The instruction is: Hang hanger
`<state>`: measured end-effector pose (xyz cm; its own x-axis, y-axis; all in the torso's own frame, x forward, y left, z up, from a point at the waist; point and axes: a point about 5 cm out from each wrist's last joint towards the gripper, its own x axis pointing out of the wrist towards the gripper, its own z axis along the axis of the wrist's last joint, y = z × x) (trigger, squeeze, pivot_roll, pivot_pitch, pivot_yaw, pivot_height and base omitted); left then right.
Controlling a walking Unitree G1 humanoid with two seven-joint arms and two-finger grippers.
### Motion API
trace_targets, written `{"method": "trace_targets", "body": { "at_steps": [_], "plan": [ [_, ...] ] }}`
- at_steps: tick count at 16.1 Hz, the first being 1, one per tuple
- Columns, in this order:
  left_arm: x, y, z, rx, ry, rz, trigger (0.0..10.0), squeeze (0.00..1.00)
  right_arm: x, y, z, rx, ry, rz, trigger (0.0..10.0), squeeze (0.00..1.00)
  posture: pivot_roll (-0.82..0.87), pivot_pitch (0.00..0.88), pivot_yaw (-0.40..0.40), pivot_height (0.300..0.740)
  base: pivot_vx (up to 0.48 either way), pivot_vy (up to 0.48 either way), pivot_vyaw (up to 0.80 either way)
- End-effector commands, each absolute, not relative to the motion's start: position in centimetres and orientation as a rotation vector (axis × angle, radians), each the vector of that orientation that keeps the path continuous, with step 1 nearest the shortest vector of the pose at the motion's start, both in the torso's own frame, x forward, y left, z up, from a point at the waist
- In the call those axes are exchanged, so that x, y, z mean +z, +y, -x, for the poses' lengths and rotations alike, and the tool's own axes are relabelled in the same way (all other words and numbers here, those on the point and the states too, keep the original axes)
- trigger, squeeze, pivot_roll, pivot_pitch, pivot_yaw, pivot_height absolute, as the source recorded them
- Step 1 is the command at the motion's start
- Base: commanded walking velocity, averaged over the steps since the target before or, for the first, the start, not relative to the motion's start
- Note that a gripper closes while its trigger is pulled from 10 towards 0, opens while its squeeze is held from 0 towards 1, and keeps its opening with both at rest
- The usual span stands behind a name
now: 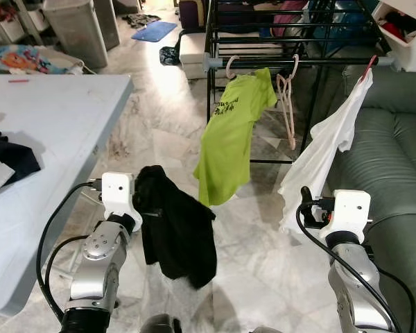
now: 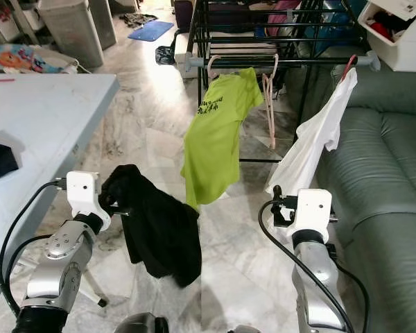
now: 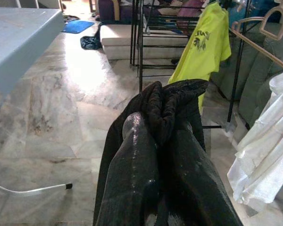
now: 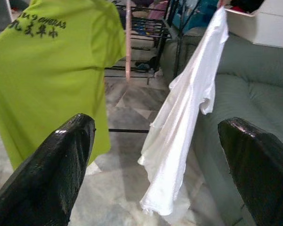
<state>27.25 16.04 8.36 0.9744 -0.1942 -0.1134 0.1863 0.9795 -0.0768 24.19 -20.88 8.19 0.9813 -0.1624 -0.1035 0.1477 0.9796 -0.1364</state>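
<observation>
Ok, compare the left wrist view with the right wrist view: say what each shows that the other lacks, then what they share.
Left wrist alone: the left pincer shut on the black garment, plus the grey table and blue mat.

Right wrist alone: the right pincer open and empty, with the white box above the sofa.

Both: the green T-shirt, white shirt, black drying rack, pink hanger, grey sofa and marble floor.
</observation>
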Motion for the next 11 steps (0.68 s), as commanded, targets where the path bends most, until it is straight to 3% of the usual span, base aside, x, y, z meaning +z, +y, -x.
{"method": "trace_targets", "body": {
  "at_steps": [1, 4, 11],
  "plan": [
    [9.7, 16.7, -27.4, -0.175, 0.053, 0.027, 10.0, 0.00, 8.7, -20.3, -24.9, -0.133, 0.098, 0.142, 10.0, 0.00, -0.01, 0.004, 0.024, 0.740, 0.000, 0.000, 0.00],
    [10.0, 16.5, -27.9, -0.193, 0.040, 0.034, 10.0, 0.00, 9.2, -20.5, -25.7, -0.147, 0.074, 0.161, 10.0, 0.00, -0.02, 0.003, 0.030, 0.740, 0.091, 0.000, 0.00],
    [10.5, 15.3, -28.5, -0.241, 0.021, 0.040, 10.0, 0.00, 9.4, -21.7, -26.0, -0.211, 0.062, 0.211, 10.0, 0.00, -0.03, 0.002, 0.043, 0.740, 0.375, 0.000, 0.00]
  ]
}}
